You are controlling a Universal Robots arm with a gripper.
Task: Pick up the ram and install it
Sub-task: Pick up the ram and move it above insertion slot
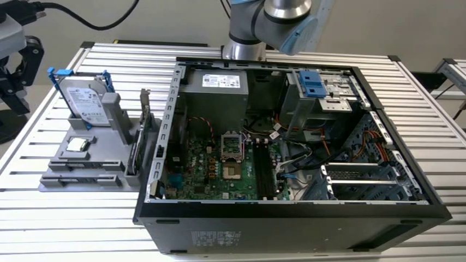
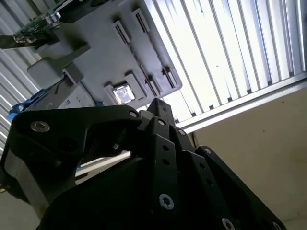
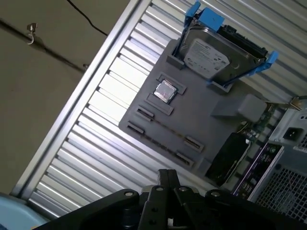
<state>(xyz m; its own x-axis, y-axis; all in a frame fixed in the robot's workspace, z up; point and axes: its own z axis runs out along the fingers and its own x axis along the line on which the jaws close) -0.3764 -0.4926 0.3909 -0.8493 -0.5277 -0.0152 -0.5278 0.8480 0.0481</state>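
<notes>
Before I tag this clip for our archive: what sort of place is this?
Likely a robotics lab bench for computer assembly: an open desktop tower on a slatted aluminium table, beside a grey fixture holding a hard drive.

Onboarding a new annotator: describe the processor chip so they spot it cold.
At the exterior view's left, beside the open computer case, sits a grey fixture tray. Beside its leaning, blue-bracketed hard drive lies the processor chip: small, square, silver, flat in a recess.

A slatted aluminium table (image 3: 96,139) is extending beneath the gripper (image 3: 168,175), and its slats are reflecting bright light. In both wrist views, a brown floor (image 3: 43,72) is showing beyond the table edge, off to the gripper's side. In the exterior view, a pale wall (image 1: 182,22) is standing behind the table.
</notes>
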